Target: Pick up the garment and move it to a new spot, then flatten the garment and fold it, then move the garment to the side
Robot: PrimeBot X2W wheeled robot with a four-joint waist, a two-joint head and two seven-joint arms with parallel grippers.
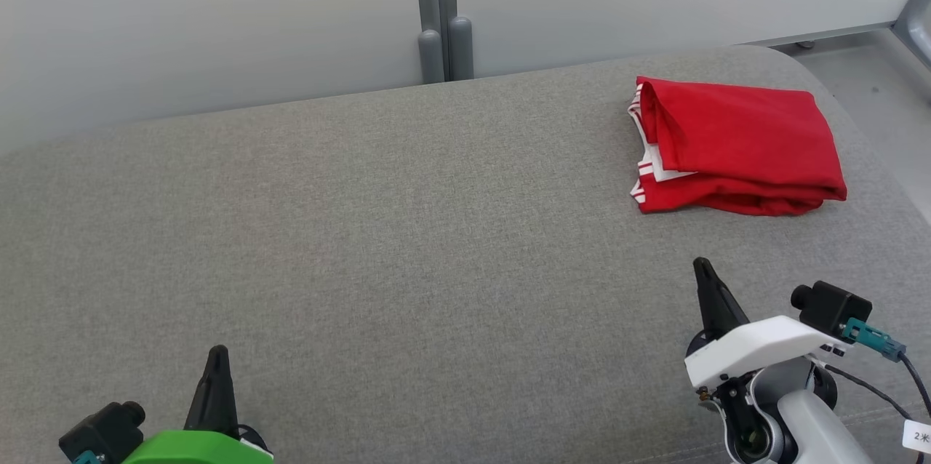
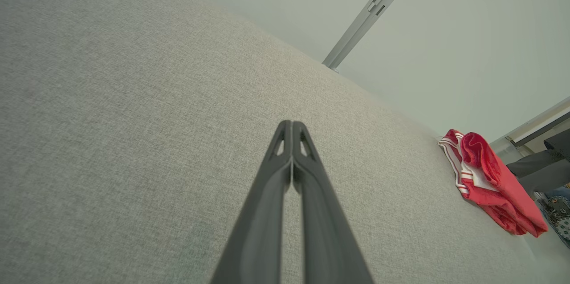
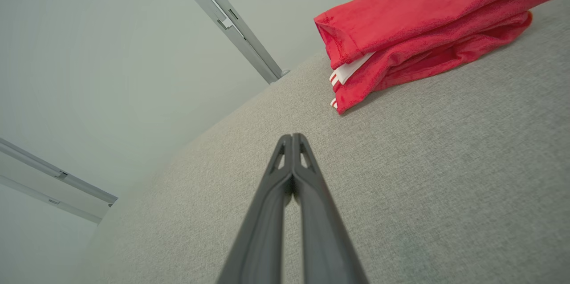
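Observation:
The garment (image 1: 742, 148) is red with white striped trim, folded into a compact stack at the far right of the grey cushioned surface (image 1: 378, 231). It also appears at the right edge of the left wrist view as the garment (image 2: 490, 181) and at the top right of the right wrist view as the garment (image 3: 423, 30). My right gripper (image 1: 702, 265) is shut and empty, hovering a short way in front of the garment's near edge. At the lower left, far from it, my left gripper (image 1: 217, 353) is shut too, its fingers pressed together with nothing between them.
A pale wall with a grey vertical post (image 1: 442, 13) runs behind the surface. The surface's rounded right edge drops to a grey floor (image 1: 865, 86). A dark sleeve (image 2: 541, 168) shows beyond the garment in the left wrist view.

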